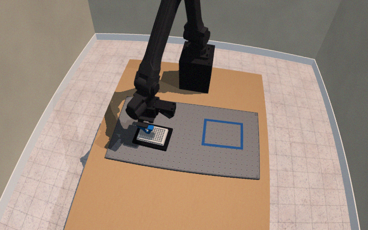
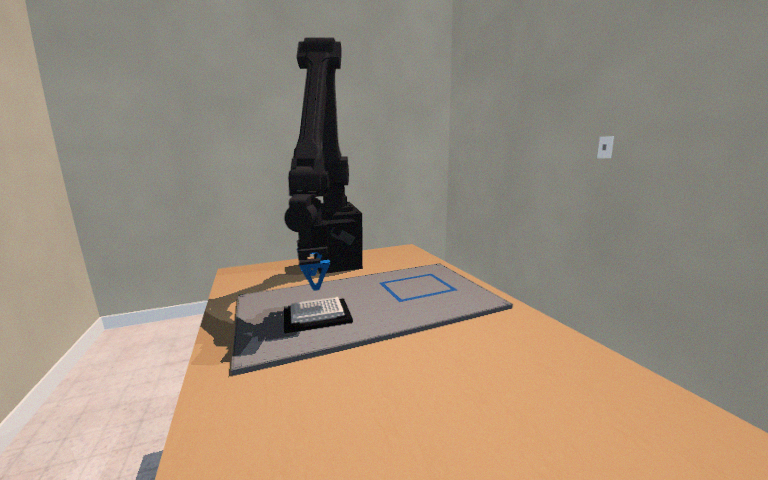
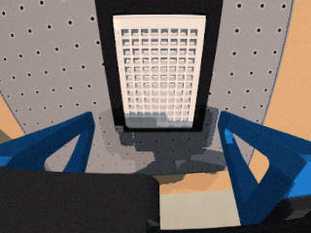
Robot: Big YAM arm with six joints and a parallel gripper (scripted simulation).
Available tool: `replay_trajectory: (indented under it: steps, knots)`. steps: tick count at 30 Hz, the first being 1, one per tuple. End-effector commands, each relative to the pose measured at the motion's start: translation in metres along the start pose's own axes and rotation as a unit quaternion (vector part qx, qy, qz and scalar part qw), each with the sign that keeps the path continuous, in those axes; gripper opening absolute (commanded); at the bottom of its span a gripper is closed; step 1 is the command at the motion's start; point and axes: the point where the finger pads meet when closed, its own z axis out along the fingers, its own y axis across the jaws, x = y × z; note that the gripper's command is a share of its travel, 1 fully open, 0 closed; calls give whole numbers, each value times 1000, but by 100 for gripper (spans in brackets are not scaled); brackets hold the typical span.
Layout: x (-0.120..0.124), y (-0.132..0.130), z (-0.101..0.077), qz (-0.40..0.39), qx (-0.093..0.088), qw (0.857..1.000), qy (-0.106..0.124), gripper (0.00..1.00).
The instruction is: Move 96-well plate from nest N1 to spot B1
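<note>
Plate: your 96-well plate (image 1: 152, 135) sits flat in the black nest (image 1: 162, 146), toward the table's left edge.
Outline: the blue taped rectangle (image 1: 203, 132) lies well apart, nearer the right edge.
Deck: you see a grey perforated board (image 1: 189, 159) on the tan table (image 1: 162, 200).
Room: tiled floor, grey-green walls.
Hand: your hand (image 2: 314, 275) hangs above the plate's left end, blue fingers spread fully, gripping nothing.
Arm: folded steeply down from its black pedestal (image 1: 203, 81) at the back edge.

Matte black jointed arm (image 1: 152, 54) with blue triangular fingers.
</note>
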Motion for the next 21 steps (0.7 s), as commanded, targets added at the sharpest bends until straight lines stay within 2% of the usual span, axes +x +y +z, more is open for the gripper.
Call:
replay_trajectory:
  steps: [1, 10, 11, 21]
  knots:
    - [6, -27, -15, -6, 28, 1000, 6, 100]
    - [6, -27, -15, -6, 28, 1000, 6, 100]
    - [5, -25, -4, -6, 23, 1000, 5, 100]
    - [3, -25, 13, -6, 22, 1000, 4, 100]
